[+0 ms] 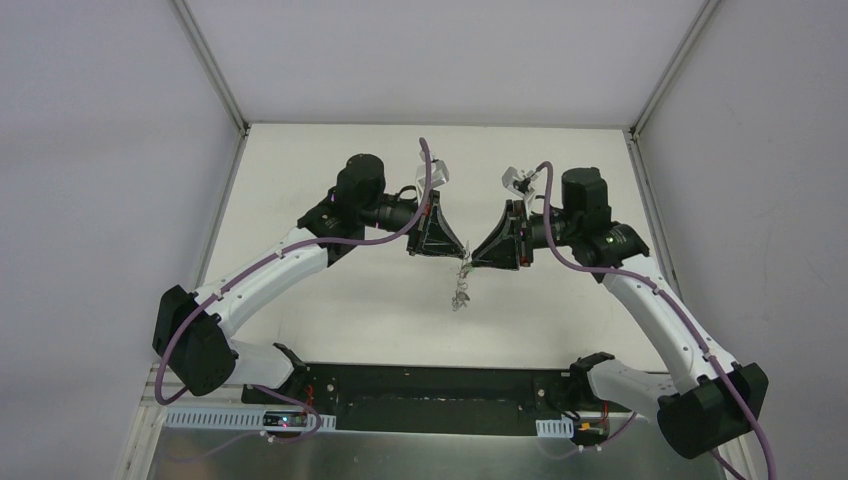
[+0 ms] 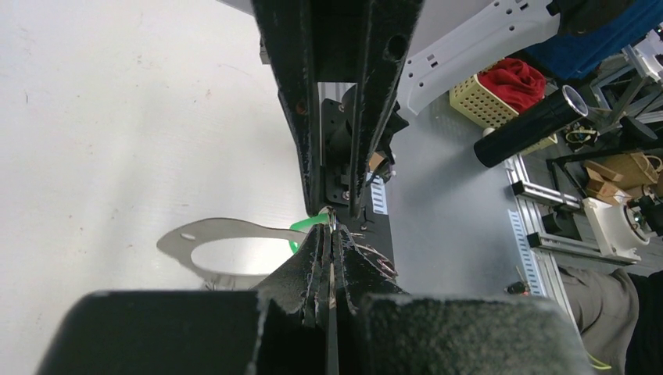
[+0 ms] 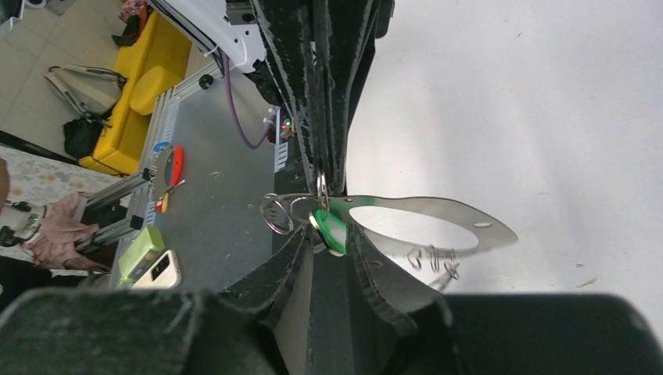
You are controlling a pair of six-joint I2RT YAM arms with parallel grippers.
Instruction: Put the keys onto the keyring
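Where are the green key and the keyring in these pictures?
green key (image 3: 332, 229): right wrist view, on its plastic head.
keyring (image 3: 494, 231): right wrist view, on the flat silver end beyond its opening.

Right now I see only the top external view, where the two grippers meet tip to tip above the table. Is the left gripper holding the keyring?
Observer: Yes. In the left wrist view the left gripper is shut on the keyring, which is a flat silver loop.
Operator: Where is the key? It is too small for me to see.
Observer: The right wrist view shows the key, with its green head, inside the right gripper and close beside the loop.
Operator: Is the right gripper clamping it?
Observer: Its jaws stand apart. I cannot tell whether either finger touches the key.
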